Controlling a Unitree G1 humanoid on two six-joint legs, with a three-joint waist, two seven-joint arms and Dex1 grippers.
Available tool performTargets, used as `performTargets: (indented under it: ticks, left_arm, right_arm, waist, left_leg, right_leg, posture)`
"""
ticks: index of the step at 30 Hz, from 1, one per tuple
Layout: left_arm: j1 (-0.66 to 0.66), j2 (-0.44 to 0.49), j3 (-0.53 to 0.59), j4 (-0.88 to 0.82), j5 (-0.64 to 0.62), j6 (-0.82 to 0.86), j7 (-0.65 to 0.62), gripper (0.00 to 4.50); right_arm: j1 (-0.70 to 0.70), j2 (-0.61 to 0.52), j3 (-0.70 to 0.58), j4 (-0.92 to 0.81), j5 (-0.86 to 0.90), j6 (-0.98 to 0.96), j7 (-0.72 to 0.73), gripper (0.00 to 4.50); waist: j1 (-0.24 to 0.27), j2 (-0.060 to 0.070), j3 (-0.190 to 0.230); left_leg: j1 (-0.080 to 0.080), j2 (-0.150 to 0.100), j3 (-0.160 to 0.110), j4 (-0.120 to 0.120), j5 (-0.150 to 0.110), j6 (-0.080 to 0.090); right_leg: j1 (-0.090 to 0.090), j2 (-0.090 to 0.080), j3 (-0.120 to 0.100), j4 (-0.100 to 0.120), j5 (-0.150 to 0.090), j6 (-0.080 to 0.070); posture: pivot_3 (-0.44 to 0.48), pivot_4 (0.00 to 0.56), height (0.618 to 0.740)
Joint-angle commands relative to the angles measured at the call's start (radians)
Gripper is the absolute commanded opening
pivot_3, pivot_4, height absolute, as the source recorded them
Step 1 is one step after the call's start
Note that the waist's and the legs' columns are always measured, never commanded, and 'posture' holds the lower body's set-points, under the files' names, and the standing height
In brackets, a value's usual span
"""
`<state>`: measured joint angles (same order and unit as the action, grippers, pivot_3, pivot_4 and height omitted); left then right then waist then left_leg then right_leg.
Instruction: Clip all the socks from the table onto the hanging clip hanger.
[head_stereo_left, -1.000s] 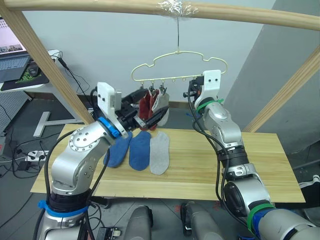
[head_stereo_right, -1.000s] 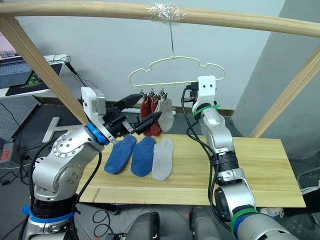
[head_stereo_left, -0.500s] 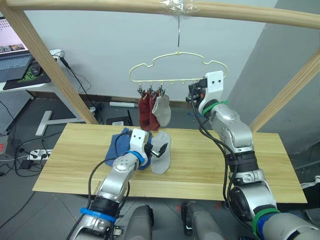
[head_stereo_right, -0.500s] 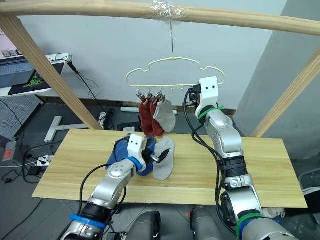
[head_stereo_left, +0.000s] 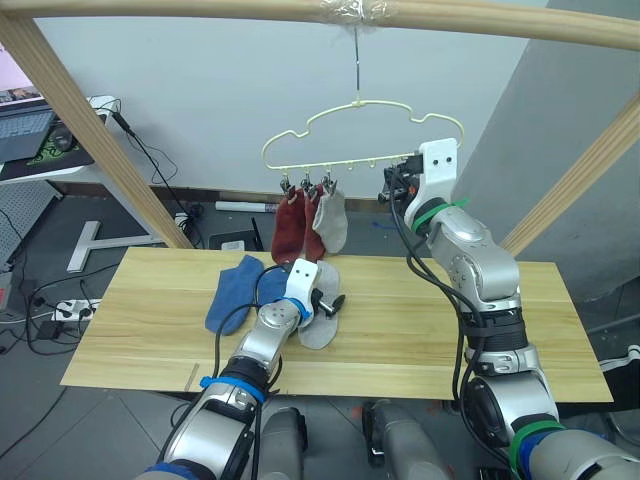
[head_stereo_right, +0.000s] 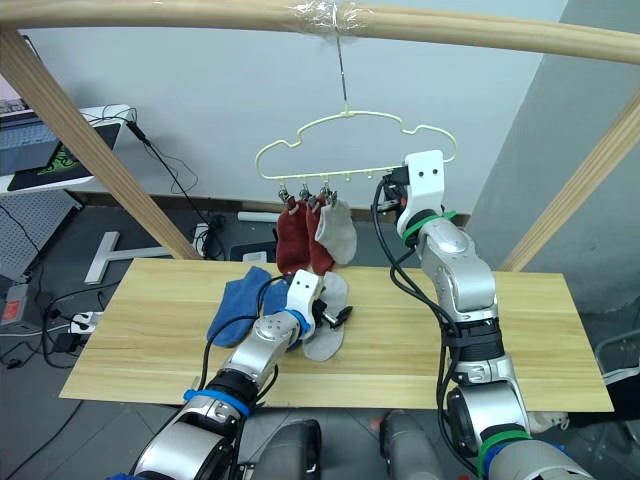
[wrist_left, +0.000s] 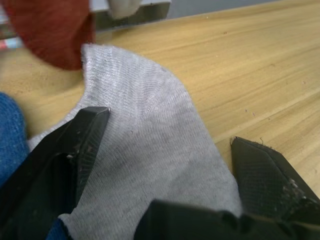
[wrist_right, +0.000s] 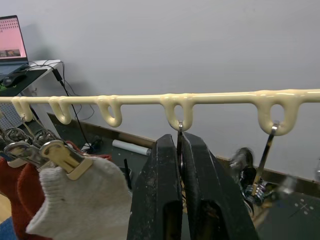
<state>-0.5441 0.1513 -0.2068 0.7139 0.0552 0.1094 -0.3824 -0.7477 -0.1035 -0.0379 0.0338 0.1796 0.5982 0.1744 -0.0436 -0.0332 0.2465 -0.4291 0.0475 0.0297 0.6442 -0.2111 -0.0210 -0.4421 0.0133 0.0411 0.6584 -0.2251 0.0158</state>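
On the table (head_stereo_left: 430, 320) lie a light grey sock (wrist_left: 150, 145) and two blue socks (head_stereo_left: 232, 293) to its left. My left gripper (head_stereo_left: 332, 303) is low over the grey sock, open, with one finger on each side of it (wrist_left: 75, 150). The clip hanger (wrist_right: 225, 96) hangs by its hook from the top pole. Two rust red socks (head_stereo_left: 290, 228) and one grey sock (head_stereo_left: 335, 222) hang from its left clips. My right gripper (wrist_right: 180, 142) is up at the hanger's right part, shut on a free metal clip under the bar.
The wooden pole frame has a top beam (head_stereo_left: 200, 10) and slanted side poles at left (head_stereo_left: 90, 130) and right (head_stereo_left: 580, 170). A desk with a laptop (head_stereo_left: 20, 130) stands at far left beyond the table. Another free clip (wrist_right: 265, 155) hangs beside the held one.
My left arm has dropped from beside the hung socks down to the table and now straddles the grey sock. The right gripper has stayed on the hanger's clip.
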Motion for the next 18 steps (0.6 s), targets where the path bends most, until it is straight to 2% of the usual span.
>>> performTargets:
  ticks: [1, 13, 16, 18]
  left_arm:
    - [0.041, -0.008, 0.003, -0.031, -0.009, 0.035, -0.032, 3.65]
    - [0.122, -0.052, 0.033, -0.182, -0.054, 0.026, -0.085, 0.02]
    - [0.127, -0.082, 0.063, -0.231, -0.103, 0.014, -0.097, 0.02]
    - [0.130, -0.112, 0.089, -0.306, -0.163, -0.016, -0.123, 0.02]
  right_arm:
    - [0.013, -0.009, -0.020, -0.031, 0.008, 0.013, -0.010, 0.00]
    - [-0.001, -0.034, -0.031, -0.024, 0.028, 0.039, 0.024, 0.00]
    - [-0.020, -0.042, -0.054, -0.019, 0.062, 0.080, 0.037, 0.00]
    - [-0.050, -0.038, -0.113, -0.014, 0.132, 0.181, 0.029, 0.00]
  waist:
    - [-0.001, 0.000, 0.000]
    - [-0.002, 0.000, 0.000]
    - [-0.001, 0.000, 0.001]
    - [-0.001, 0.000, 0.003]
  left_leg:
    - [0.000, 0.000, 0.000, 0.000, 0.000, 0.000]
    - [0.000, 0.001, 0.000, 0.000, 0.000, 0.000]
    - [0.000, 0.001, 0.000, 0.000, 0.000, 0.000]
    - [-0.001, 0.001, 0.000, 0.000, 0.000, 0.000]
  right_leg:
    - [0.000, 0.000, 0.000, 0.000, 0.000, 0.000]
    - [0.000, -0.002, 0.000, 0.000, 0.000, 0.000]
    - [0.000, -0.003, 0.000, -0.001, 0.000, 0.000]
    - [0.000, -0.003, 0.000, -0.001, 0.000, 0.000]
  posture:
    - [-0.091, 0.292, 0.740]
    - [-0.077, 0.281, 0.740]
    - [-0.075, 0.274, 0.740]
    - [-0.075, 0.272, 0.740]
